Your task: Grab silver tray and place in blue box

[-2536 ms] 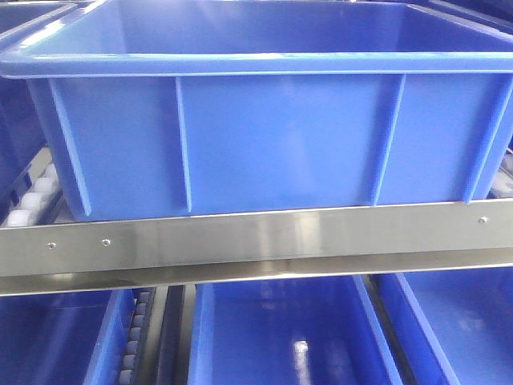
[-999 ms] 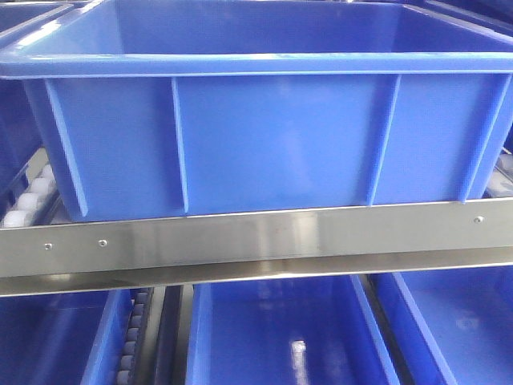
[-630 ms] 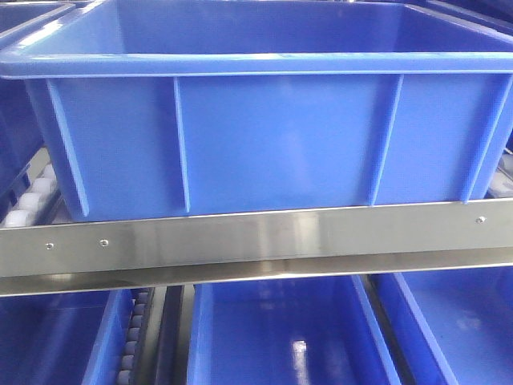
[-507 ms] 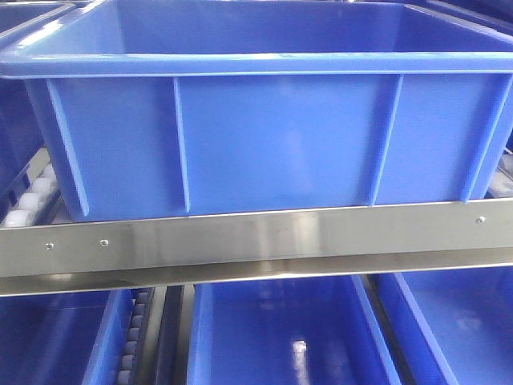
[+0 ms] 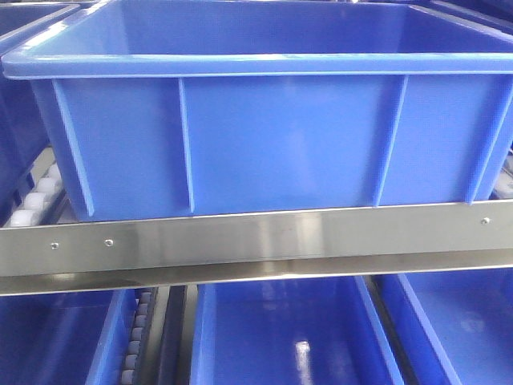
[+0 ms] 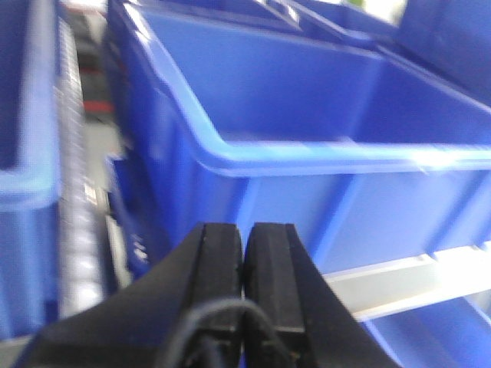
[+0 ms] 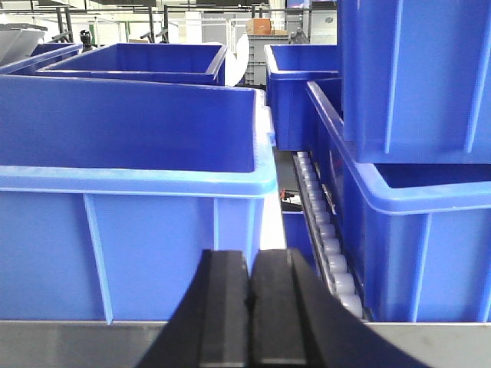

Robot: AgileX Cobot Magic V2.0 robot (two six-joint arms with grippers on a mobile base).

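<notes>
The blue box (image 5: 280,136) fills the front view, a deep ribbed crate with a thick rim, standing on the rack, and nothing shows inside it. The silver tray is out of view in every frame. My left gripper (image 6: 244,238) is shut with nothing between its black fingers, and it is low in front of the blue box (image 6: 307,153) near its left corner. In the right wrist view my right gripper (image 7: 249,264) is also shut and empty, in front of the right corner of the blue box (image 7: 153,245).
A flat steel rack rail (image 5: 256,241) runs across under the box. White roller tracks (image 5: 36,196) (image 7: 326,238) flank it. More blue crates stand on the shelf below (image 5: 280,337), to the right (image 7: 414,230) with one stacked on top (image 7: 414,69), and behind.
The front view has shifted slightly, so the box and rail sit a few pixels further right. Nothing was grasped or released.
</notes>
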